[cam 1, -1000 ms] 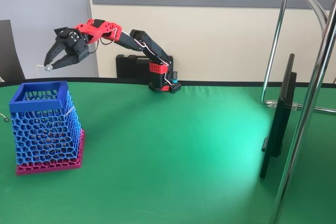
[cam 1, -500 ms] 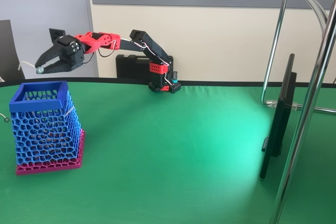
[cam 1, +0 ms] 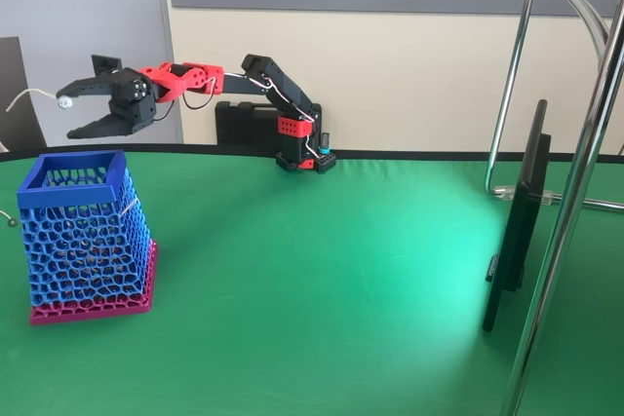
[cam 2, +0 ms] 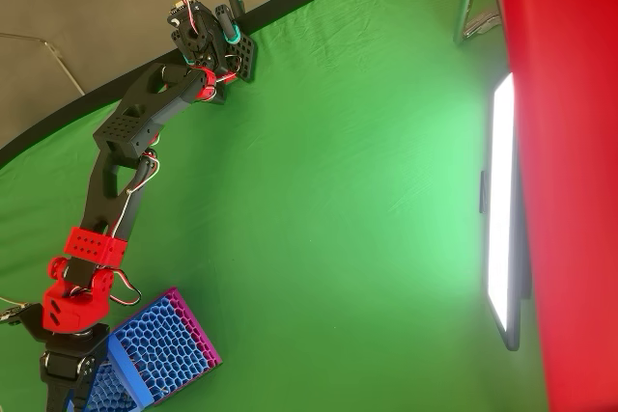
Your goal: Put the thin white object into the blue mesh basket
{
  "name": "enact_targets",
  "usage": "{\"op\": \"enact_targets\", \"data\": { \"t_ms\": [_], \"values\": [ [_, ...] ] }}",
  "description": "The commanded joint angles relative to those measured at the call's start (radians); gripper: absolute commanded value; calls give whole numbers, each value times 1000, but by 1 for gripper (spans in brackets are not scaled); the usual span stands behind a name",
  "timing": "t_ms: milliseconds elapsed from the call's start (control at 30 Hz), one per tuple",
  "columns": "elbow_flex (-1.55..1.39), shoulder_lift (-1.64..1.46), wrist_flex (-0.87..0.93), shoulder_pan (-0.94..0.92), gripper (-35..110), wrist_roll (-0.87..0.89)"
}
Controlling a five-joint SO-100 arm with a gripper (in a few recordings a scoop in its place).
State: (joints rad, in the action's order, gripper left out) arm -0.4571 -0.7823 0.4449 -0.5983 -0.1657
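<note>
While the arm reaches out level above the green table [cam 1: 322,270], the gripper [cam 1: 68,116] hangs over the basket [cam 1: 86,241], its jaws spread apart. At the upper fingertip sits the white wire [cam 1: 27,96], its round tip touching that finger, the strand curving off left. Overhead view: the basket [cam 2: 159,349] stands under the wrist

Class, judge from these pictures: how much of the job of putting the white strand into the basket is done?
Done: the thin white object is lifted off the table.
In hand: it hangs at the tip of the open gripper, above the blue mesh basket.
Left: getting it into the basket.
</note>
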Motion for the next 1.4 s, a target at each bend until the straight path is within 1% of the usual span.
{"op": "enact_targets", "data": {
  "t_ms": [0,233,467,567,700,767,867,1100,1367],
  "values": [
    [-17,-110,-2,8,32,51],
    [-81,-189,46,32,31,380],
    [-103,-150,55,35,31,738],
    [-106,-126,55,35,33,841],
    [-121,-117,60,35,35,934],
    [-158,-123,35,29,37,988],
    [-202,-132,15,23,37,1028],
    [-337,-229,-12,51,36,1039],
    [-393,-342,57,84,36,1003]
  ]
}}
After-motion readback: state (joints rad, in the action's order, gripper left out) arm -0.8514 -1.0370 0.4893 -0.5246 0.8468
